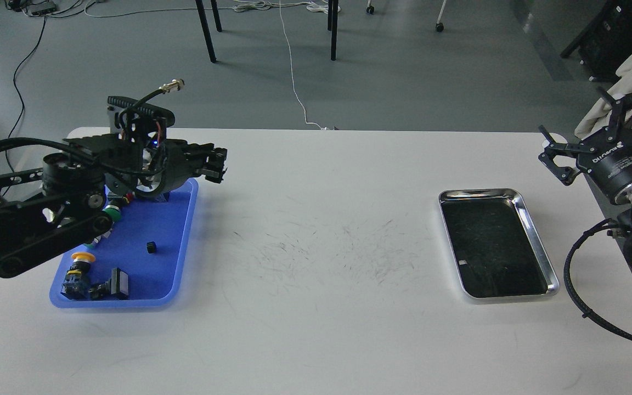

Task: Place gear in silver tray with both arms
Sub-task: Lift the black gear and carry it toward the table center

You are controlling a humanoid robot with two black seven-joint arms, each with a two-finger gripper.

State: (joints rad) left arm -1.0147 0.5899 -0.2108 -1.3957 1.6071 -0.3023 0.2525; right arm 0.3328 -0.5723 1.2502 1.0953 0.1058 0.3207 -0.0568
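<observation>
**benchrat:** ok biggest thing first, the white table [316, 247], scuffed up with dark marks in the middle. Left arm [47, 214] comes in low, its gripper [218, 163] hanging past the far right corner of the blue plastic tray [168, 219].

**cogfan:** Fingers clenched or released?

**benchrat:** Can't tell tbh, it's a dark blob from here. Right gripper [579, 145] is easier, claws spread wide with nothing in them, off the table's right edge.

**cogfan:** And the silver tray [535, 236]?

**benchrat:** Just below and left of that right gripper, well apart from the left one. Only its dark floor showing.

**cogfan:** Small stuff?

**benchrat:** Below the left gripper in the blue tray: a yellow-capped button switch [80, 266], and a tiny black gear [152, 247].
</observation>
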